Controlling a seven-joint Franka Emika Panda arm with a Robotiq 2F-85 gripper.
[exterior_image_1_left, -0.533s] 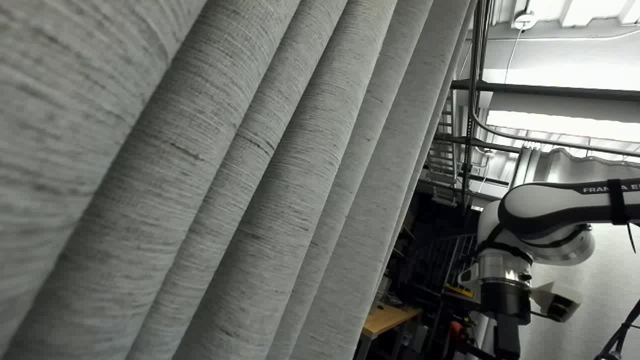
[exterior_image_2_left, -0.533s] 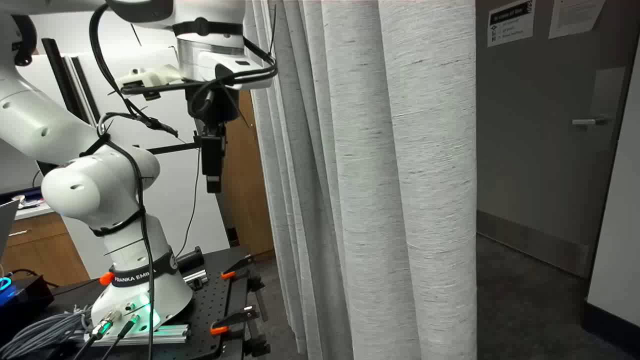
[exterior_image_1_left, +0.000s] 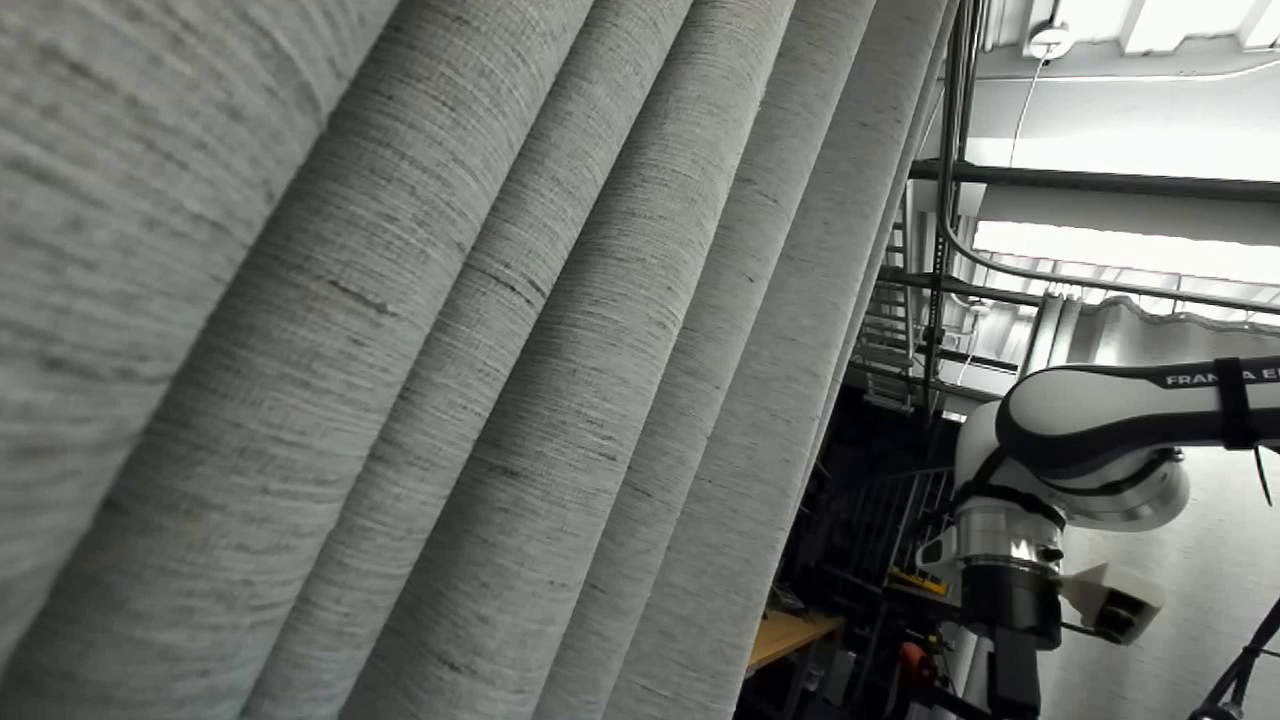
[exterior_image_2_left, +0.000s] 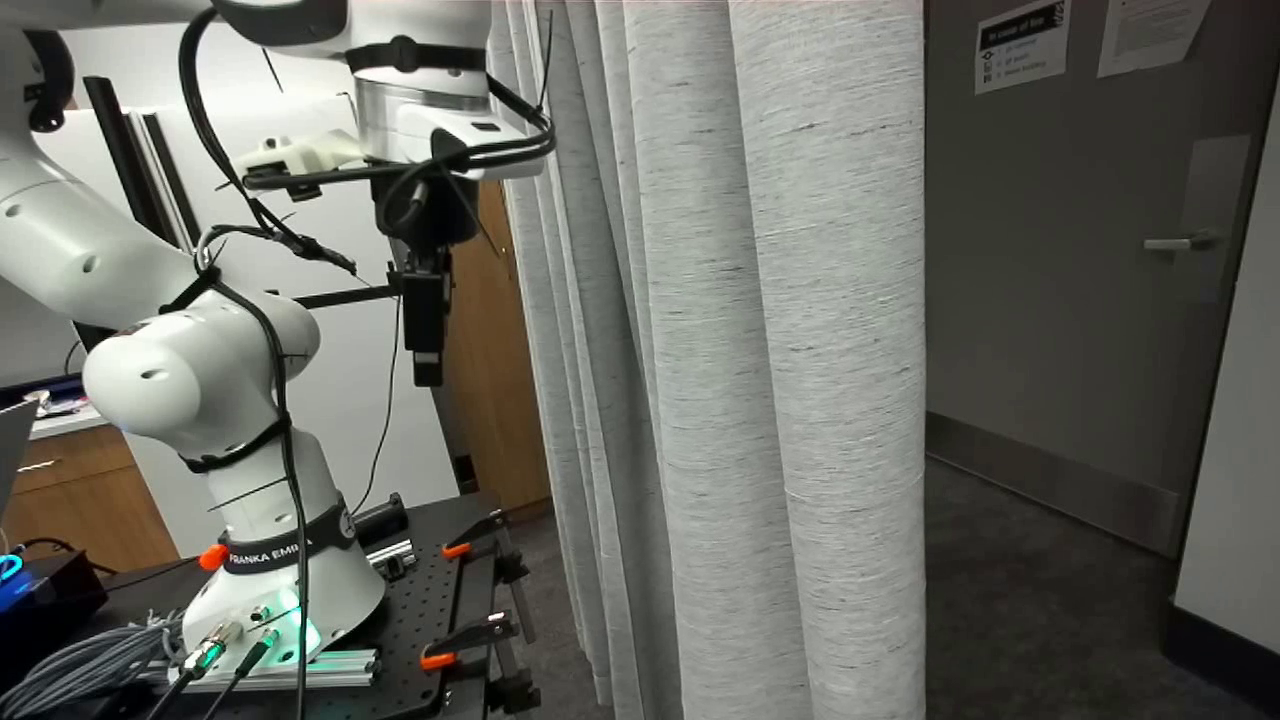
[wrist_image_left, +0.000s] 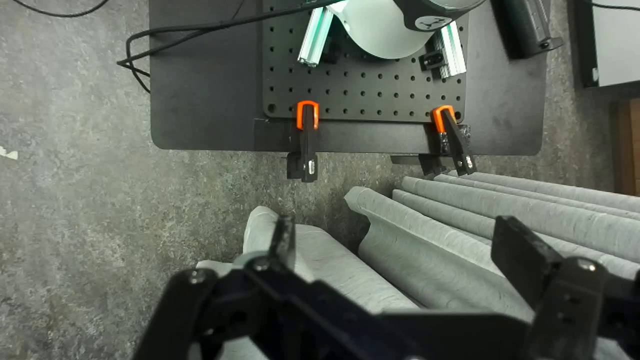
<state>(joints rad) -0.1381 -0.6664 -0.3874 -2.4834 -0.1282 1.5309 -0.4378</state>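
Floor (wrist_image_left: 100, 210) spread beyond the tabletop's (wrist_image_left: 205, 100) clamped edge, narrowing toward the corner at the wrist view's right, near which the curtain (exterior_image_2_left: 720, 380) hung, pale gray, dark-flecked and falling in long folds, while the fingers (wrist_image_left: 522, 257) stood wide apart.

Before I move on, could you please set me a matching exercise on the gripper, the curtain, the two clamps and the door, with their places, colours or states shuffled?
Things:
1. Gripper
2. Curtain
3. Two clamps
4. Door

Places, colours or states:
A. Orange-tipped, at the edge of the black tabletop
B. Jaws wide apart
C. Bears posted papers
D. Hangs in pale grey folds

Pairs: 1-B, 2-D, 3-A, 4-C
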